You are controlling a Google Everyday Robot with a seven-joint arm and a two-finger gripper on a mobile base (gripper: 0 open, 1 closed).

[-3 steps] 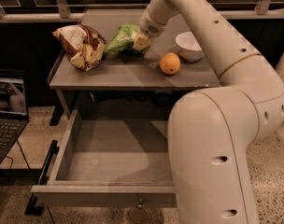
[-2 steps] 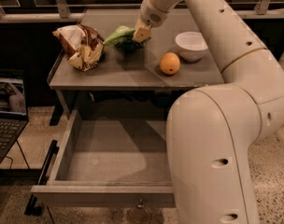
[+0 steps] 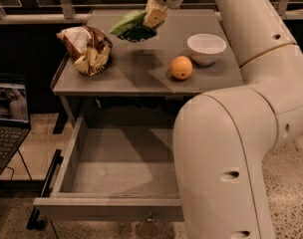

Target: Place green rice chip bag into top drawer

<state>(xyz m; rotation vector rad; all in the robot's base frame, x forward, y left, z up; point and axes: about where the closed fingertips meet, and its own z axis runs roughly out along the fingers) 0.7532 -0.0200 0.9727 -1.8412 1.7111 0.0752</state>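
Laptop computer (image 3: pixel 7 113), open and lit, sits at far left beyond the grey surface (image 3: pixel 141 71), where a crumpled brown-and-white snack bag (image 3: pixel 86 49) rests near the left edge. Below, the wide grey top drawer (image 3: pixel 121 173) stands pulled out, its flat bottom bare with nothing in it and its small metal pull (image 3: pixel 150 217) facing the camera. Above the far side of the surface, the light green, wrinkly foil rice chip bag (image 3: pixel 129 26) hangs clear of it, casting a shadow beneath, well apart from the drawer. The robot's two-finger gripper (image 3: pixel 155 18) is at the bag's right end, its tan fingers (image 3: pixel 154 19) pinching the foil. The bag looks light, soft and probably slippery, its contents brittle. A hold on a gathered fold or sealed end, as here, seems safer than squeezing the puffed middle, though a pinch by one end could let it swing or slip. Further right, a round orange fruit (image 3: pixel 181 67) lies just beside a round white bowl (image 3: pixel 206 48), whose inside appears empty
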